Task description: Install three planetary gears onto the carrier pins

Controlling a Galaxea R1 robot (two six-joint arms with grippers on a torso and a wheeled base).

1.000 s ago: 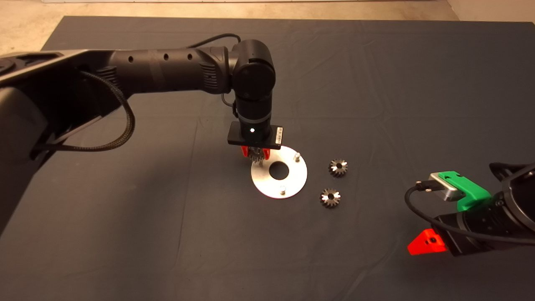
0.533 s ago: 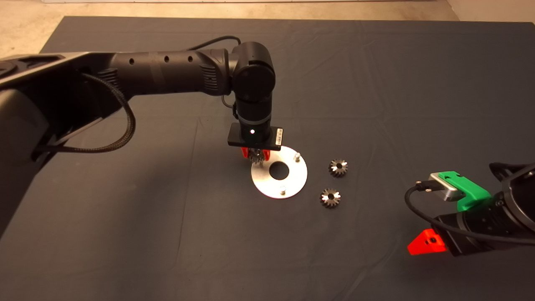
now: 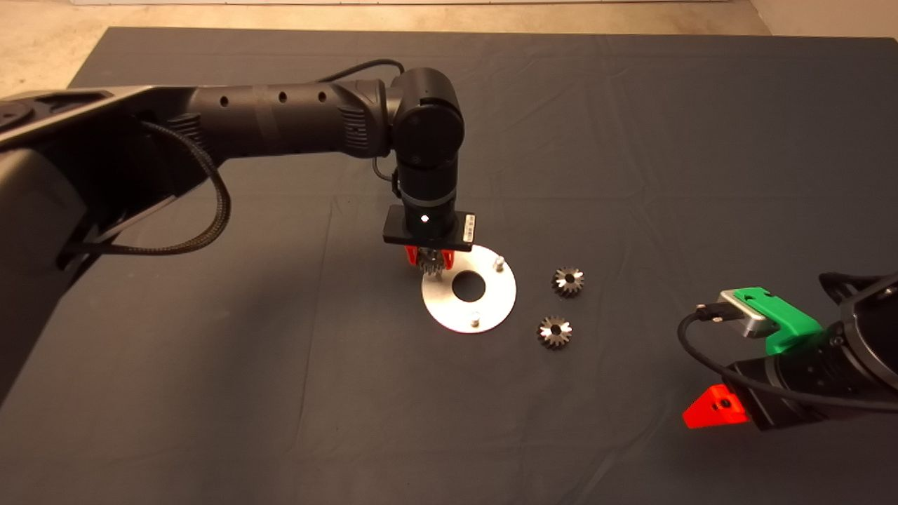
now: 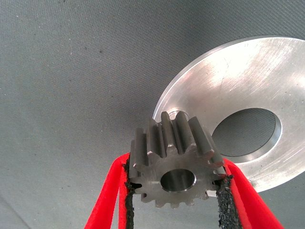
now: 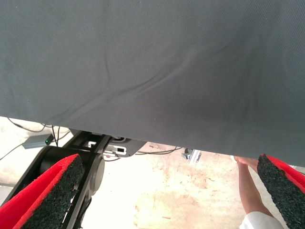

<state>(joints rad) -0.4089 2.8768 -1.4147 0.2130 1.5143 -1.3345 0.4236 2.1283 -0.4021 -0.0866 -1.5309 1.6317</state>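
Left gripper (image 4: pixel 175 191): my fingers are clamped on one planetary gear (image 4: pixel 175 164), pads against its toothed flanks, holding it above the rim of the silver disc (image 3: pixel 484 308), directly over one carrier pin. Two other carrier pins (image 3: pixel 499 264) stand bare. Two more planetary gears (image 3: pixel 567 281) lie on the mat (image 3: pixel 631 140) beside the disc. Right gripper (image 5: pixel 162 191): my fingers are spread wide, empty, parked at the mat's near right edge.

Pin (image 4: pixel 177 113) mostly hidden behind gear (image 4: pixel 174 164)

The small label (image 3: pixel 468 226) on the left wrist seems printed, but unreadable.
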